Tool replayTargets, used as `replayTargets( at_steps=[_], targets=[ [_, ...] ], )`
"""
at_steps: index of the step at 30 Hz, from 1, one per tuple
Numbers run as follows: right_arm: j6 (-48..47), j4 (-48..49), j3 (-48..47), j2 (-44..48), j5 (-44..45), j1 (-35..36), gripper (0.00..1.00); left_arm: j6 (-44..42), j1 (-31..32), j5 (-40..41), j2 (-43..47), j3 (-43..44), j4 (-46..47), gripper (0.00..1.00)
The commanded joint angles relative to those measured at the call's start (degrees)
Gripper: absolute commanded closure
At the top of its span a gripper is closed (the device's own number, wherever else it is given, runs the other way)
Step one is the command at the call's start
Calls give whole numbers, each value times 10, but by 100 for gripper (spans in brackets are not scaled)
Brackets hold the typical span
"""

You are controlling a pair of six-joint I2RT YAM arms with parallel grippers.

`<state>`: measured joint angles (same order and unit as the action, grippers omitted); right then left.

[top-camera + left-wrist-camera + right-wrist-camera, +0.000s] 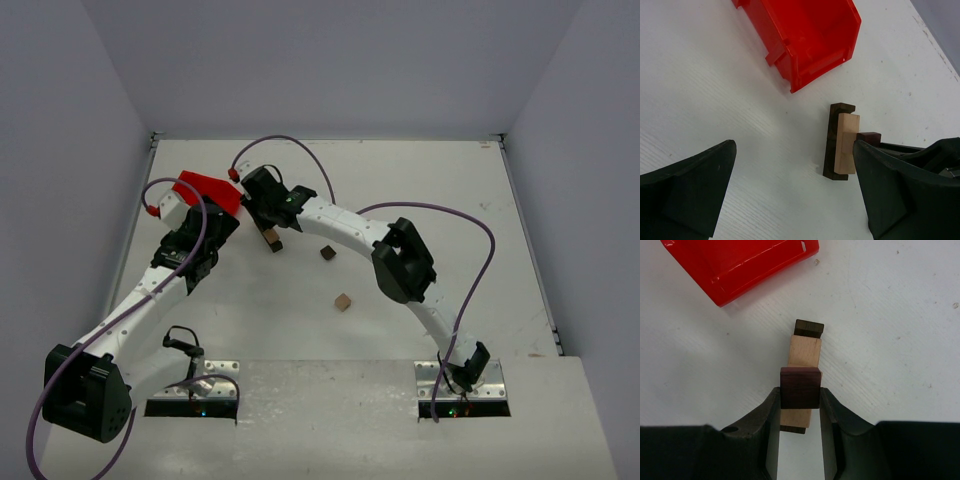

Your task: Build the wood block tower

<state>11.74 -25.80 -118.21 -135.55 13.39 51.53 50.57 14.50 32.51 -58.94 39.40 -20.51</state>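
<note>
The wood block tower [271,238] is a short stack with a long dark brown bar [809,328] at the bottom and light tan wood [805,351] above it. My right gripper [800,396] is shut on a reddish-brown cube [800,387], held right over the tan top. Whether the cube rests on the stack I cannot tell. In the left wrist view the tower [842,142] stands just inside the right finger [885,190] of my left gripper [792,165]. That gripper is wide open and holds nothing.
A red bin [210,190] lies tipped just left of the tower, close behind my left gripper. Two loose cubes sit to the right of the stack, a dark one [327,253] and a tan one [343,301].
</note>
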Motion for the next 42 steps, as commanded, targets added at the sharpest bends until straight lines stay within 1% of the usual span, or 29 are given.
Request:
replayTargets(
  at_steps=[1, 3, 6, 9, 16, 24, 26, 29, 30, 31, 32, 37, 40, 42],
  targets=[
    [-5, 16, -28, 4, 6, 4, 71, -7, -4, 5, 4, 9, 24, 0],
    [-4, 16, -27, 5, 6, 3, 70, -6, -4, 5, 4, 9, 24, 0],
    [-2, 15, -25, 6, 6, 3, 66, -6, -4, 4, 5, 9, 24, 0],
    [1, 16, -23, 10, 6, 3, 56, -7, -4, 4, 5, 8, 26, 0],
    [6, 27, -12, 19, 4, 4, 49, -7, -4, 3, 10, 3, 33, 0],
    [10, 30, -3, 28, 7, 6, 47, -7, -4, 2, 15, -1, 35, 0],
    [10, 33, 5, 35, 6, 6, 44, -7, -4, 1, 15, 0, 35, 0],
    [7, 47, 29, 60, -6, 10, 34, -8, -4, 1, 15, -1, 35, 0],
    [2, 53, 42, 66, -11, 12, 18, -7, -4, 0, 15, -1, 35, 0],
    [-3, 60, 54, 77, -13, 13, 7, -7, -4, 0, 15, -1, 35, 0],
    [-7, 67, 64, 87, -14, 14, 1, -7, -4, -1, 15, -1, 35, 0],
    [-10, 102, 132, 146, -23, 16, 1, -7, -4, -2, 17, -2, 35, 0],
    [-9, 120, 202, 205, -29, 16, 1, -8, -4, -2, 22, -4, 35, 0],
    [-5, 130, 265, 236, -29, 16, 1, -7, -4, -2, 24, -5, 35, 0]
  ],
)
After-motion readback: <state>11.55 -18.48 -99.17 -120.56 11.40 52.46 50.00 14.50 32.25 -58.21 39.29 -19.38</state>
